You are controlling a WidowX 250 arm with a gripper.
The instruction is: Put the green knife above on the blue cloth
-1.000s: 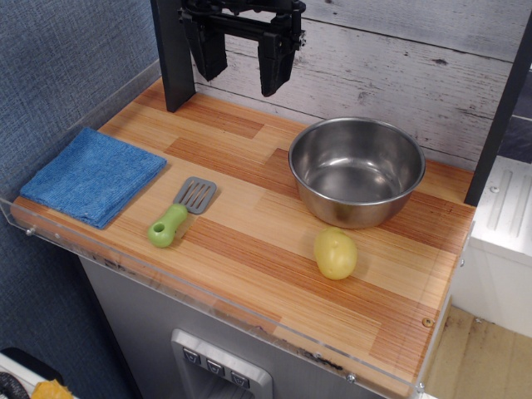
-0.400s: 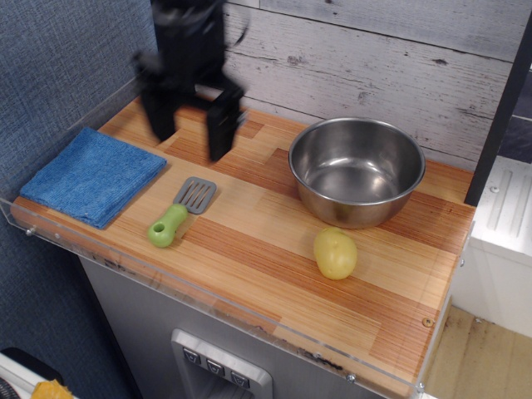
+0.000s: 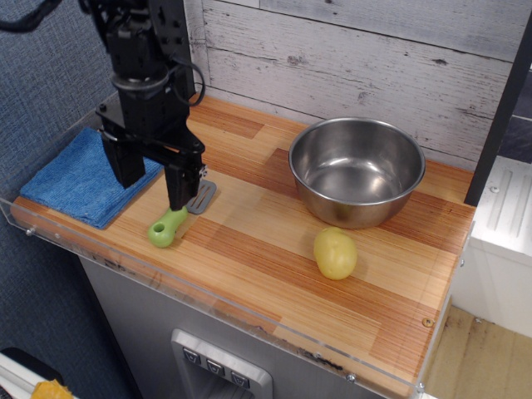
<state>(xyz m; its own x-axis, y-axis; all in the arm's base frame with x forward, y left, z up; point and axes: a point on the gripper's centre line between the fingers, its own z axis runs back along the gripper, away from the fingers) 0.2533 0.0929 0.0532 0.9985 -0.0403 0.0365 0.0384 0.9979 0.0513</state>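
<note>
The green knife [image 3: 166, 228] lies on the wooden counter with its lime-green handle toward the front edge and its grey slotted head partly hidden behind my right finger. The blue cloth [image 3: 73, 179] lies flat at the left end of the counter, its right part hidden by the gripper. My black gripper [image 3: 154, 184] is open and empty. It hangs low over the gap between cloth and knife, its left finger over the cloth's right edge, its right finger [image 3: 179, 184] just above the knife's head.
A steel bowl [image 3: 357, 169] stands at the back right of the counter. A yellow-green potato-like lump [image 3: 335, 253] lies in front of it. A clear plastic rim [image 3: 50, 233] runs along the counter's left and front edges. A plank wall stands behind.
The gripper has moved down, left and toward the front, from high at the back wall to just over the knife's head and the cloth's edge. Knife, cloth, bowl and lump have not moved.
</note>
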